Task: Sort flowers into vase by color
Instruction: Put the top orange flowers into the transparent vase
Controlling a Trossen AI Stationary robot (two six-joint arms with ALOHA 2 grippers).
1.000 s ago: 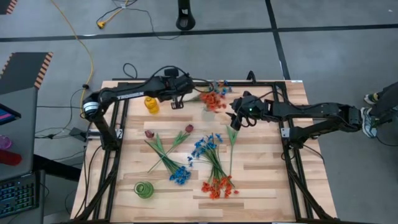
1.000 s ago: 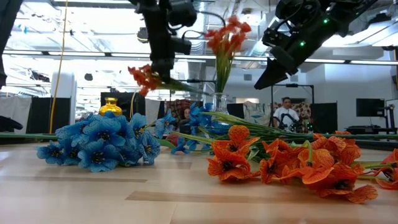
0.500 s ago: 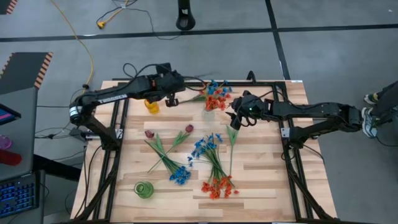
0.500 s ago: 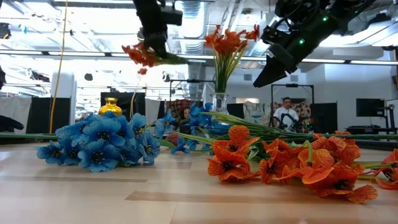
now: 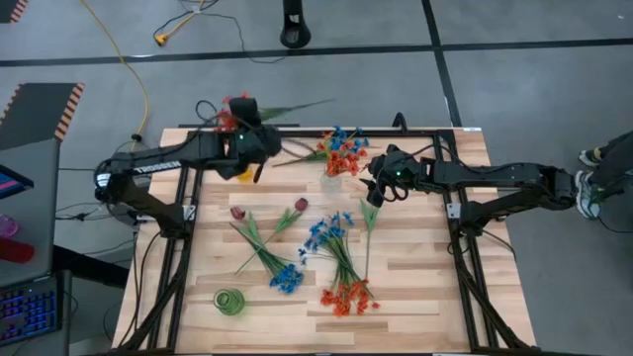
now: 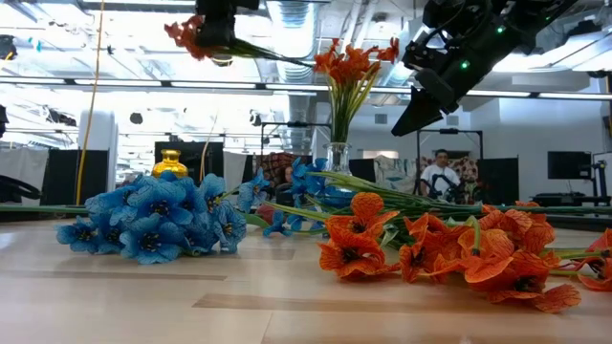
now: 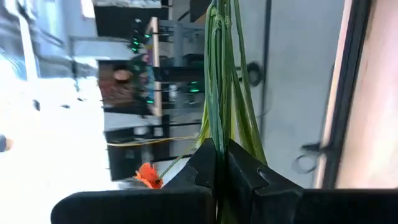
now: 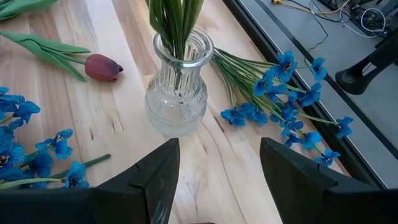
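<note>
My left gripper is high over the table's far left edge, shut on an orange-red sprig that also shows in the low view. A clear glass vase holds orange-red flowers upright. My right gripper is open just right of that vase, touching nothing. Blue sprigs, an orange-red bunch and two maroon tulips lie flat on the table. More blue sprigs lie behind the vase. My left gripper pinches the sprig's bundle of green stems between its two fingers. The sprig is lifted clear and lies about level. Its blossoms point to the table's left, and its leafy stem end points right.
A yellow vase stands below my left arm, and a green vase stands near the table's near left corner. Black frame rails run along both table sides. A person sits in the room behind.
My left gripper has risen and moved toward the table's left and far edge, away from the clear vase. It has carried the orange-red sprig up with it. The sprig has turned from slanting down toward the vase to about level.
</note>
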